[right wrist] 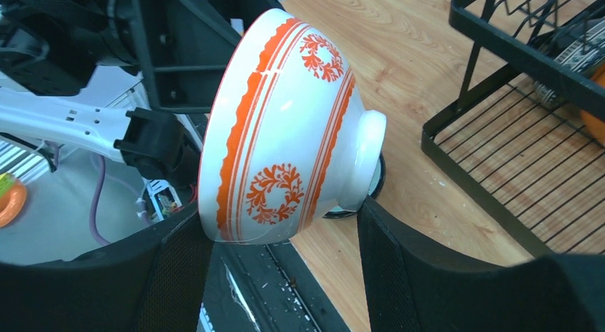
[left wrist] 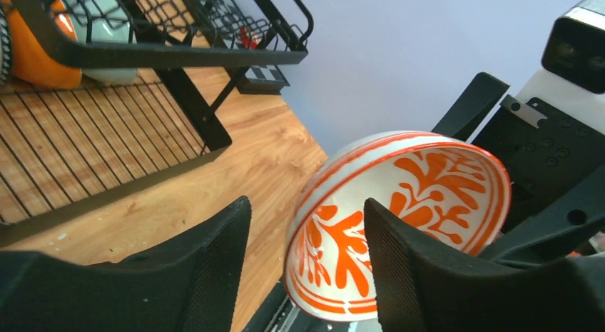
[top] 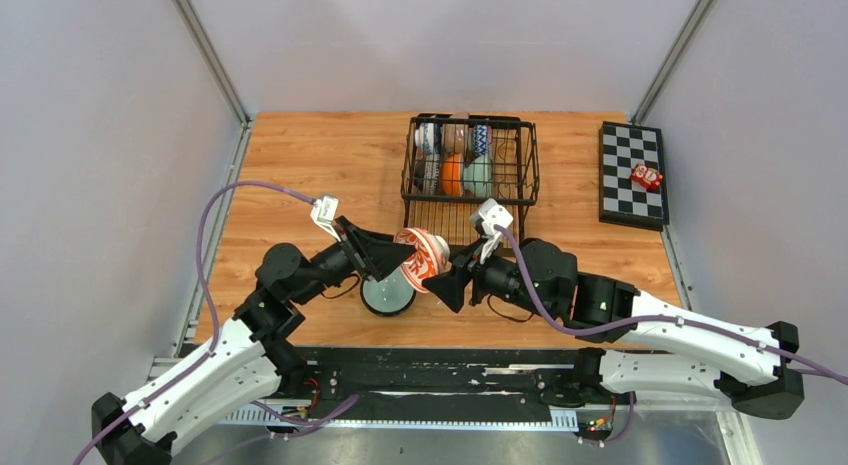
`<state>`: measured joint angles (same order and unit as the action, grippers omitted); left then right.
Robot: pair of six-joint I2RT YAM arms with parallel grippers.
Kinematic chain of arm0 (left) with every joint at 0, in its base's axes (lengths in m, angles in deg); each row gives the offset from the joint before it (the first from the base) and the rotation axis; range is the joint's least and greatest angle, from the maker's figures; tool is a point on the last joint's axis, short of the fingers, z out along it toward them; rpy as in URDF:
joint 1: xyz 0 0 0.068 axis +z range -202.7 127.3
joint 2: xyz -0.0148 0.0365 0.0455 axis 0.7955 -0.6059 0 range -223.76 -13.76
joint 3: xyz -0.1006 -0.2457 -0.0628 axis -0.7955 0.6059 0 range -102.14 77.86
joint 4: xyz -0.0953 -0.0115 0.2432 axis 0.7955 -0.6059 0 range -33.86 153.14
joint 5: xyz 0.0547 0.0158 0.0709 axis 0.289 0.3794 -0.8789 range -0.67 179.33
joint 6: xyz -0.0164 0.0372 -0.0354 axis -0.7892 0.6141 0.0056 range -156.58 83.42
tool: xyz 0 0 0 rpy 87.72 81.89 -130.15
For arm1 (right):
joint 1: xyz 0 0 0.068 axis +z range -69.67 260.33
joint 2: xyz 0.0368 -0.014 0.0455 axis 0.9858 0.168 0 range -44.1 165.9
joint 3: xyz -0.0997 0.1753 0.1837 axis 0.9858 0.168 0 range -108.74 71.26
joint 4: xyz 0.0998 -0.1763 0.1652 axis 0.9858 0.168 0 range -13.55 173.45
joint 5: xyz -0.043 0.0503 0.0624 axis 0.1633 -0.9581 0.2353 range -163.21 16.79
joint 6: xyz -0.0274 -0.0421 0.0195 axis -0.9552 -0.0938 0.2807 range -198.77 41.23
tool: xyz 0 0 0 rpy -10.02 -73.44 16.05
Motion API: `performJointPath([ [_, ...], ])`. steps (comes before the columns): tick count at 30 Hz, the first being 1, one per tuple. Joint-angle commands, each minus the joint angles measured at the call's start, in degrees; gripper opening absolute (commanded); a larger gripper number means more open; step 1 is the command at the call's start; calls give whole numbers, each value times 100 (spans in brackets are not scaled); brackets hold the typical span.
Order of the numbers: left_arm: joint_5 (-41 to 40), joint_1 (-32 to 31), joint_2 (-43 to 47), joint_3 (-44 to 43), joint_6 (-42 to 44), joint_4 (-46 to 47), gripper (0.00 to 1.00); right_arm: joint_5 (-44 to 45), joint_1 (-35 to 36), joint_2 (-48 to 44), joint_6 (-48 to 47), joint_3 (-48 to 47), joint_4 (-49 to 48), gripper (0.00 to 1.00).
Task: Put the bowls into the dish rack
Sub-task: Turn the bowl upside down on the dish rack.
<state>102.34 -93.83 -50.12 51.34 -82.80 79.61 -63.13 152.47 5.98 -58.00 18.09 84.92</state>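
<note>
The right gripper (right wrist: pixel 280 216) has the orange-patterned bowl (right wrist: pixel 285 125) between its two fingers. Its jaws are set wide across the bowl's depth, with the rim against one pad and the foot ring at the other. The bowl is tipped on its side and held off the table (top: pixel 310 165), just in front of the dish rack (top: pixel 470 185).

The left gripper (left wrist: pixel 307 210) meets the bowl from the other side with its jaws parted. One finger reaches across the painted inside and the other stands clear of the outer wall, so it has no hold.

Below the lifted bowl, also in front of the rack, a dark bowl (top: pixel 388 295) sits upright on the wood. On the rack's lower tier, several bowls (top: pixel 455 160) stand on edge. To the right of the rack lies a checkered board (top: pixel 625 185).
</note>
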Motion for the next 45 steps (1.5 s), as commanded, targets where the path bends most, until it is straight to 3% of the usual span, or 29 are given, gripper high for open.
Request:
performJointPath([
  [1, -217, -27, 215, -511, 389, -601, 65, 432, 75, -9, -401, -497, -99, 2],
  [9, -773, -27, 547, -1221, 1051, -2132, 76, 1079, 64, 269, -1305, -1197, 381, 2],
  [24, -1591, -27, 949, -2465, 2266, -4431, 78, 2502, -272, 1553, -3919, -2690, 1282, 2],
  [35, -1623, -27, 1255, -2520, 2733, -5051, 78, 4149, -452, 2863, -5571, -3537, 1632, 2],
  [45, -1596, -27, 1522, -2258, 2978, -5149, 78, 4588, -547, 3743, -6516, -3879, 2070, 2],
])
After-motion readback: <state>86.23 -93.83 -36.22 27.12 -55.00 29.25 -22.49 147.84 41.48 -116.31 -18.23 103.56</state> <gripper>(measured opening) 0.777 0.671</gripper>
